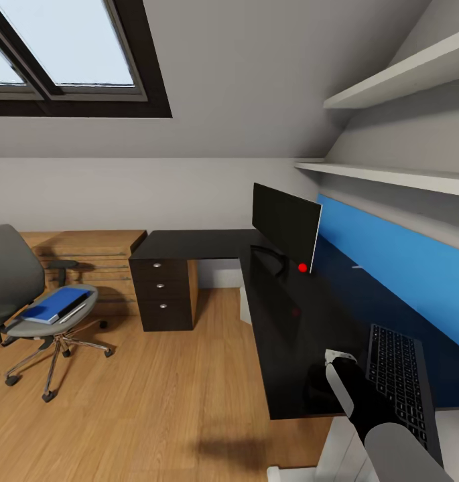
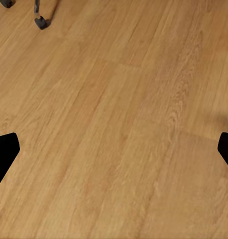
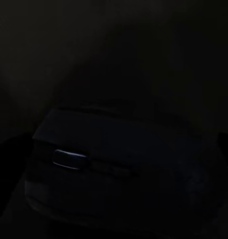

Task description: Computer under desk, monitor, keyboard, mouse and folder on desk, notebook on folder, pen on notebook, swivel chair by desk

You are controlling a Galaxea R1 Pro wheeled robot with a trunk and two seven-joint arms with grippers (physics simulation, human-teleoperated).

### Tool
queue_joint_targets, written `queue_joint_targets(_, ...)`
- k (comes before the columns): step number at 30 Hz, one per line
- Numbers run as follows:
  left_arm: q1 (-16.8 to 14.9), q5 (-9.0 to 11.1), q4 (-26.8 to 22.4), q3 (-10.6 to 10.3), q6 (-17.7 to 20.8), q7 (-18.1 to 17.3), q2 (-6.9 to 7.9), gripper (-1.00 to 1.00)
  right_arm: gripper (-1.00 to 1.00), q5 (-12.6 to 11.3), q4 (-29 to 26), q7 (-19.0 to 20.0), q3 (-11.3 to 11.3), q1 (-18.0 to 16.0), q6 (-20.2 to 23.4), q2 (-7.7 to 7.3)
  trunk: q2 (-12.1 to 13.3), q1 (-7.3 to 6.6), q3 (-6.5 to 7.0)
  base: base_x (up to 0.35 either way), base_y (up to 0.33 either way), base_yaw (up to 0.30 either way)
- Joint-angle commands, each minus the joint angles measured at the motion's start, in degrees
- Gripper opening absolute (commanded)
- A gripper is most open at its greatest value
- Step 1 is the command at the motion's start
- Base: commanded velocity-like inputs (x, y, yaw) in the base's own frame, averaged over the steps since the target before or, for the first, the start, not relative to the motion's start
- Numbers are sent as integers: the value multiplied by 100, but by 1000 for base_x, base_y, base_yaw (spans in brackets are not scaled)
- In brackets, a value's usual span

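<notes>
Lower left: swivel chair well apart from desk, folder on seat. Centre right: monitor on desk. Lower right: keyboard beside right gripper, low over mouse; finger spread impossible to tell. Left gripper spread over floor. Risk: blind squeeze nudging mouse off front edge.

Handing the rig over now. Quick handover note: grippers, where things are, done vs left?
Left gripper: open, empty, over the wood floor.
Right gripper: low over the desk beside the keyboard; a dark mouse-like shape lies under it, jaw state unclear.
Done: monitor and keyboard on the desk.
Left: confirm the mouse placement; folder lies on the swivel chair, a black booklet beside it. Move them, add the pen, bring the chair to the desk.
</notes>
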Motion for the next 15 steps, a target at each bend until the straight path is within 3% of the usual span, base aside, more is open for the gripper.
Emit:
queue_joint_targets(1, -5, 55, 2, -1, -28, -6, -1, 100, -100, -182, 19, -38, -2, 1, -5, -1, -2, 1, -8, 0, 0, 0)
queue_joint_targets(15, -3, 39, 10, -4, -28, -16, -1, 100, -100, -182, 19, -36, -2, 1, -13, -1, -2, 1, -8, 0, 0, 0)
